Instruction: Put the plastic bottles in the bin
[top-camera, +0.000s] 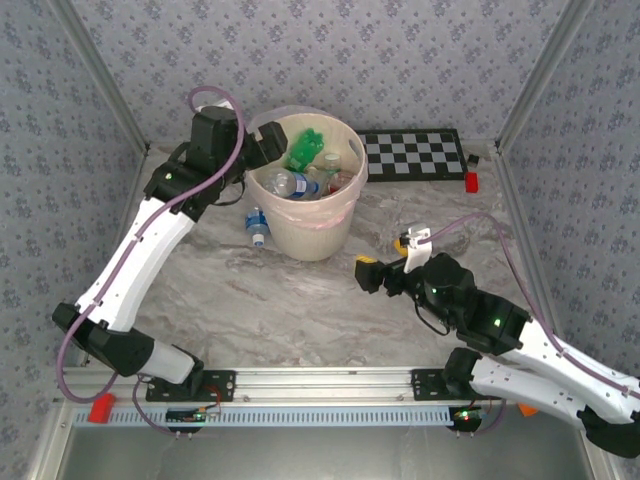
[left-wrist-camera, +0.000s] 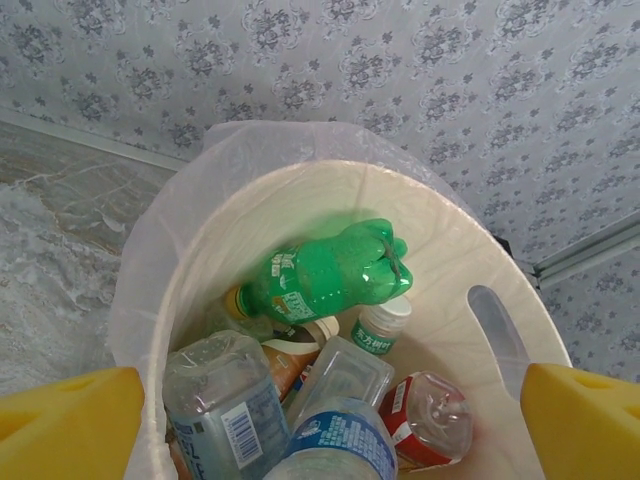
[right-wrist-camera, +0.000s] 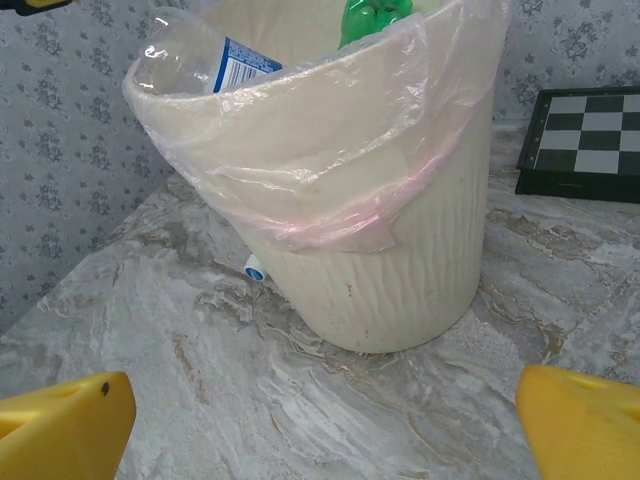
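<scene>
Top external shows the bin (top-camera: 310, 232) holding most plastic bottles (top-camera: 308, 165). Over its left rim the left gripper (top-camera: 270, 148) hangs wide, empty; the right gripper (top-camera: 388, 256), equally wide and empty, sits opposite. One stray bottle (top-camera: 257, 226) lies beside the bin's left foot, nearer the left arm.

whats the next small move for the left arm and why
Probably lift the left fingers away from the bin and swing them down toward the clear bottle lying on the table by the bin's left side. They stand open and empty above the bin, and that bottle looks like the one not yet binned.
</scene>
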